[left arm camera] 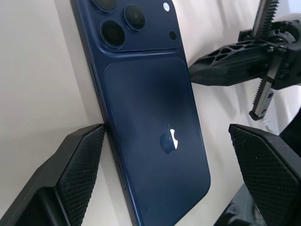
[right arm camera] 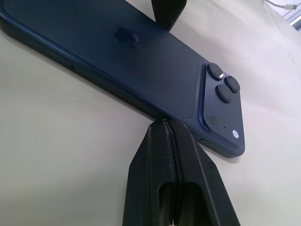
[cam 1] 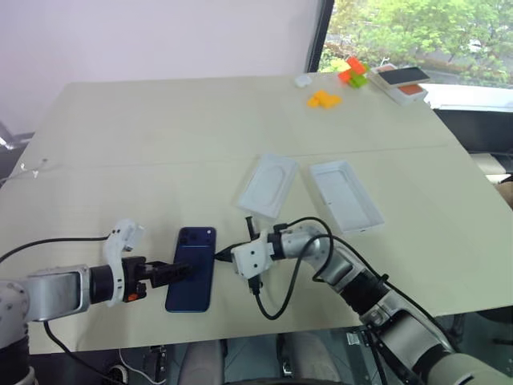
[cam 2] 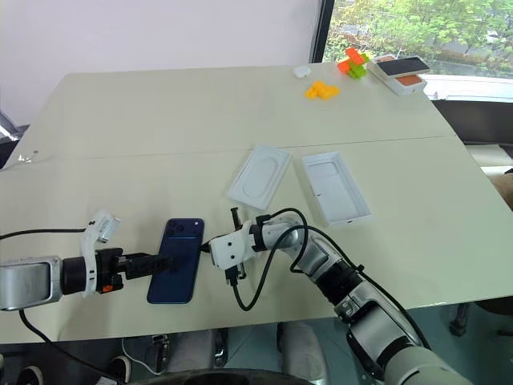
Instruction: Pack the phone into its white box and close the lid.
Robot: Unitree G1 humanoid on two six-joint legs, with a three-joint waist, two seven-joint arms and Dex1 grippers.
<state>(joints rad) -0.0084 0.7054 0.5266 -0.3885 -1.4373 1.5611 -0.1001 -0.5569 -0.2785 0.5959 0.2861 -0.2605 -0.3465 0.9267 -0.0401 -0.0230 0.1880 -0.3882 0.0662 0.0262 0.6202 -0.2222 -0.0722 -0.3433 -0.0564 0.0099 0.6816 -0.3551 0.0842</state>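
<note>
The dark navy phone (cam 1: 192, 269) lies back-up on the table near its front edge, camera cluster at the far end. My left gripper (cam 1: 181, 271) is open and reaches over the phone's near half from the left. In the left wrist view one pad (left arm camera: 82, 169) rests at the phone's long edge and the other pad (left arm camera: 263, 165) stands off the opposite side. My right gripper (right arm camera: 163, 124) is shut, its tip against the phone's right long edge near the camera end. The white box (cam 1: 268, 184) and the lid (cam 1: 346, 195) lie open side up, side by side, beyond the phone.
Orange blocks (cam 1: 324, 99), red and green blocks (cam 1: 351, 72), a small white item (cam 1: 302, 80) and an orange-and-white box with a dark top (cam 1: 401, 82) sit at the far right corner. A black cable (cam 1: 280, 309) loops from my right wrist near the table's front edge.
</note>
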